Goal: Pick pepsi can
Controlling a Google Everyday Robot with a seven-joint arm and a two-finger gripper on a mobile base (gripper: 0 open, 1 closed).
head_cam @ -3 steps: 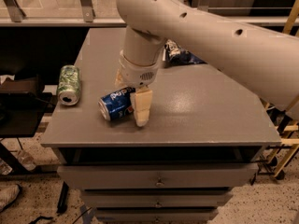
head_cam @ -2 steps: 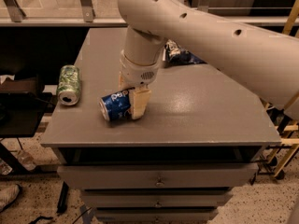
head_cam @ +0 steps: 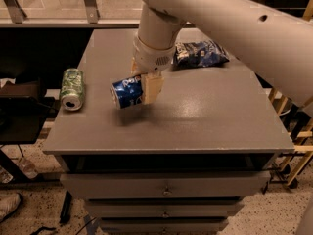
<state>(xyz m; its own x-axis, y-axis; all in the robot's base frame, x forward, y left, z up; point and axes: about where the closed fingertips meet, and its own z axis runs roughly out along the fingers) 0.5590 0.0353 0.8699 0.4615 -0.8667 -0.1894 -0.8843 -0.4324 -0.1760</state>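
With our gripper (head_cam: pixel 145 84), fingers clamped on the pepsi can (head_cam: pixel 125 93) just above the bench (head_cam: pixel 210 116), we should rise straight and slowly.

Arm (head_cam: pixel 234 28): smooth cream-white tubular shell, with two small dark round holes in the upper link. Wrist collar (head_cam: pixel 152 58): pale ring, finely perforated. Pincer (head_cam: pixel 143 84), above the left half of the worktop (head_cam: pixel 205 111): flat beige fingers (head_cam: pixel 152 89).

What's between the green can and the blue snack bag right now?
In the camera view, the claw, shut on the pepsi can and holding it just above the table, sits between the green can and the snack bag.
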